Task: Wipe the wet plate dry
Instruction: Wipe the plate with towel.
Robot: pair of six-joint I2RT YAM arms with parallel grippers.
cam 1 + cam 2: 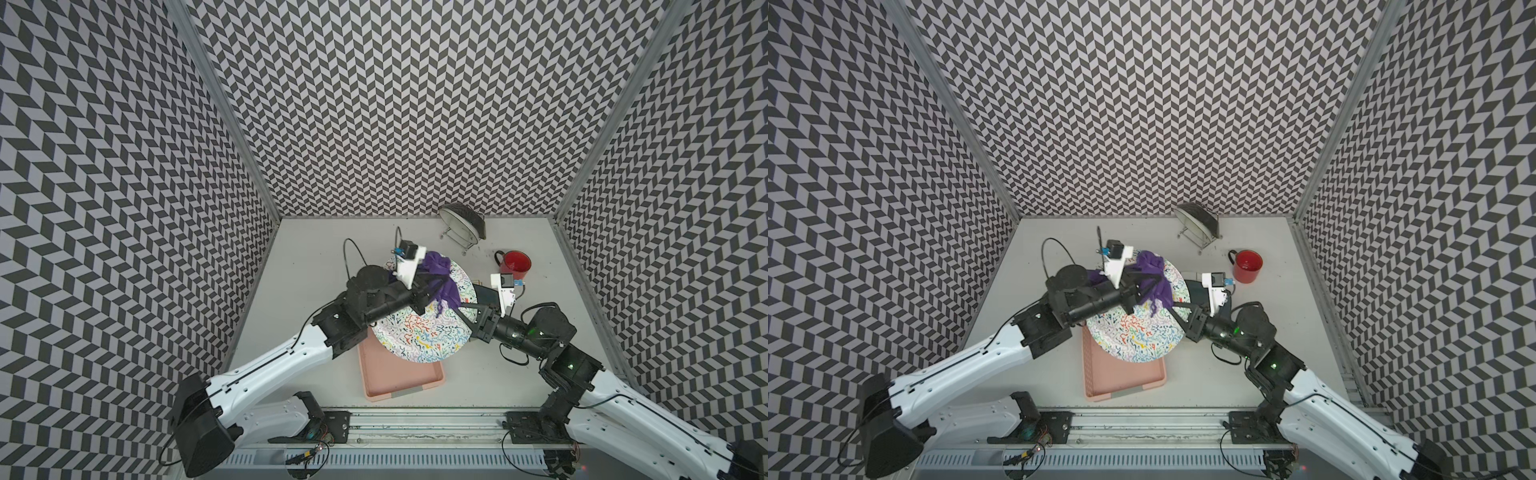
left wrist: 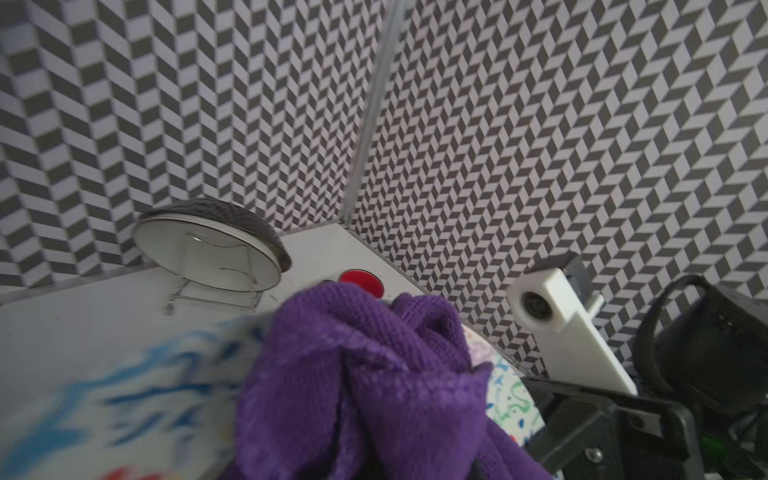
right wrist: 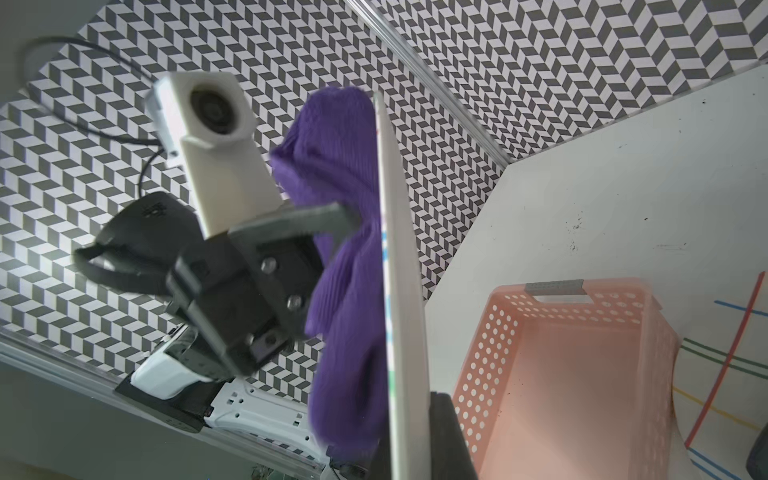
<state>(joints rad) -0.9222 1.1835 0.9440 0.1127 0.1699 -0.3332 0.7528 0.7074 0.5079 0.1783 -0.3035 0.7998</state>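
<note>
Now wiping: plate held up, cloth on its face.
We hold the plate (image 1: 419, 334) tilted over the far end of the pink basket (image 1: 403, 380), its rim pinched by the right gripper (image 1: 463, 311). The purple cloth (image 1: 440, 276) sits bunched against its upper face, clamped in the left gripper (image 1: 430, 293). Next, we judge, the cloth must sweep down across the uncovered lower half.

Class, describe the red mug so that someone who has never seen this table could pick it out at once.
Start at the pale table and go to its far corner on the robot's right. There, beside the grey dish propped up at the back wall, stands the red mug. It is the only plain red thing, with a dark handle, unlike the squiggle-patterned plate nearby.
</note>
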